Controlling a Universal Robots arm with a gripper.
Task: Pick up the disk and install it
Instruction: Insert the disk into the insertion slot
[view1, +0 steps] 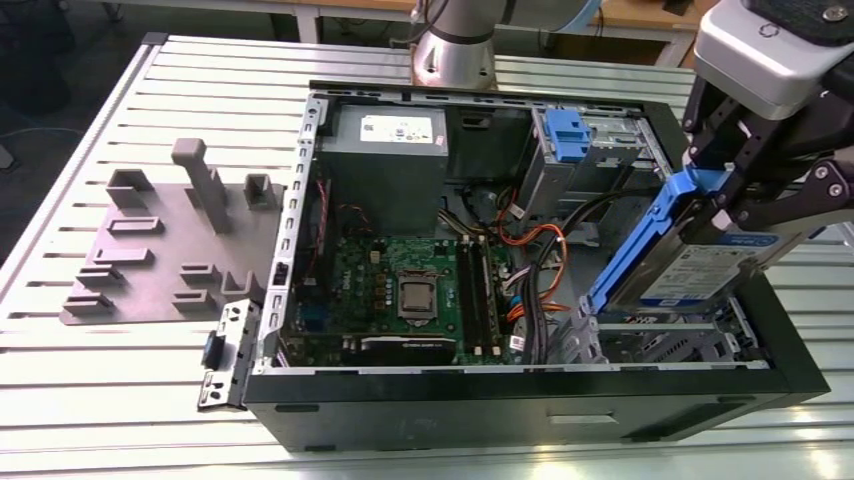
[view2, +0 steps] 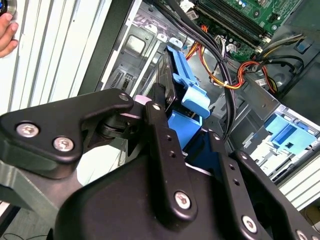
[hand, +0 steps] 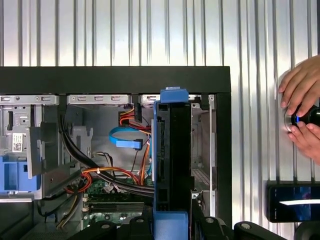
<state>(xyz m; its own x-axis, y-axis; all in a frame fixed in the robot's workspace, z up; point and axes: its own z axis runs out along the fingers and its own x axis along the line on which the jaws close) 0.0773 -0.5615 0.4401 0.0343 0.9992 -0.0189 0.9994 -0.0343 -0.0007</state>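
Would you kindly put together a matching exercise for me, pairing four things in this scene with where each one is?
Things:
1. the disk
2. grey box with a white sticker
3. grey fixture plate
4. person's hand

Places:
A. flat on the slatted table, at the exterior view's left of the computer case
B. clamped in the gripper, tilted over the open case
C. inside the case, at its far end in the exterior view
D. over the slatted table, outside the case's black wall

Pairs: 1-B; 2-C; 3-A; 4-D
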